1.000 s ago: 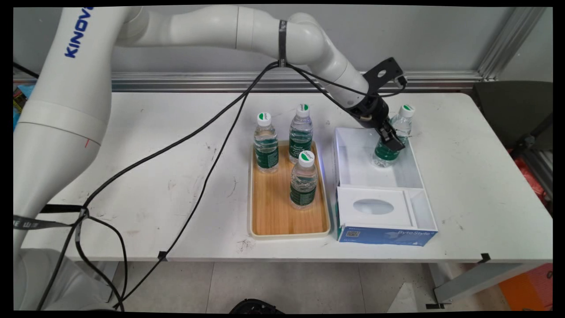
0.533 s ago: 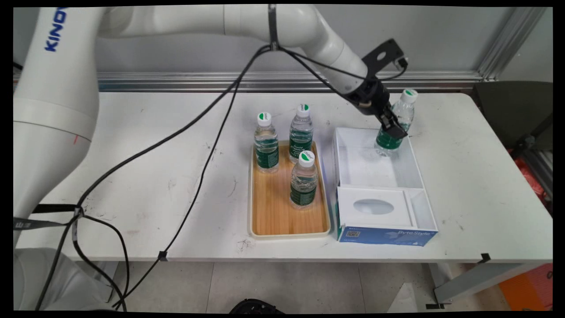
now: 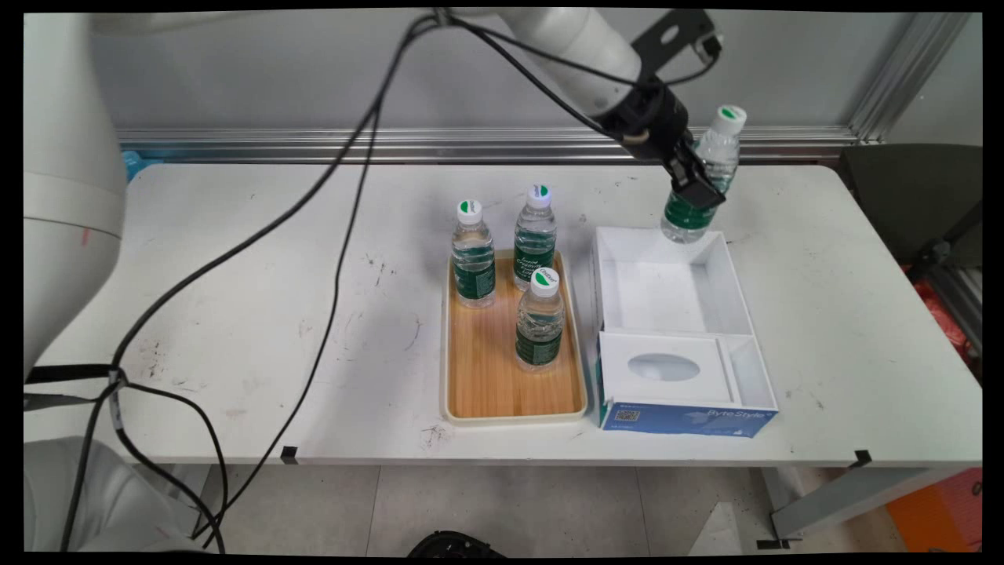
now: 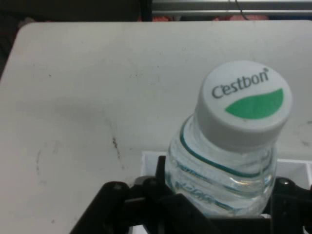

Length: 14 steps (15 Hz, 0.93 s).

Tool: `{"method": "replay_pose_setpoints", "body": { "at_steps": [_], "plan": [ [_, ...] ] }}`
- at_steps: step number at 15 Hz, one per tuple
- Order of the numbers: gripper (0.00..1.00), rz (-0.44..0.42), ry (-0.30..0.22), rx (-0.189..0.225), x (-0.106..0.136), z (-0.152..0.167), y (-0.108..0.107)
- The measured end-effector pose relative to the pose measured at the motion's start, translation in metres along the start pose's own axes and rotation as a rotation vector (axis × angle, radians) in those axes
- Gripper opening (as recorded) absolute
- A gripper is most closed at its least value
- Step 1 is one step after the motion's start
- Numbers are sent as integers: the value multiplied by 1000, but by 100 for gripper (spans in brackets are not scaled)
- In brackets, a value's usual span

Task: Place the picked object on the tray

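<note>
Your hand (image 3: 696, 185) is clamped on a small water bottle (image 3: 700, 182), its jaws across the body just above the green label; in the hand view the white cap (image 4: 243, 103) stands tilted right above the linkage. The bottle hangs in the upper right of the frame, leaning slightly, its base just over the far rim of the white box (image 3: 673, 310). It looks full, so judge it fairly heavy for its size, with a thin, smooth plastic wall that gives under pressure; the ribbed body above the label seems the soundest place to grip. A second ago this bottle stood down inside the box's far compartment; it has since come up and clear of the walls. To the left, three like bottles stand on the wooden tray (image 3: 486, 392), unmoved.
</note>
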Motion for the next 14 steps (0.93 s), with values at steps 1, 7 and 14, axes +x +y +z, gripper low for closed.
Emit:
{"method": "replay_pose_setpoints", "body": {
  "at_steps": [1,7,14],
  "plan": [
    [0,12,0,3,2,-14,4],
    [0,65,-13,1,-1,-91,31],
    [0,26,-66,15,-39,-184,57]
  ]
}}
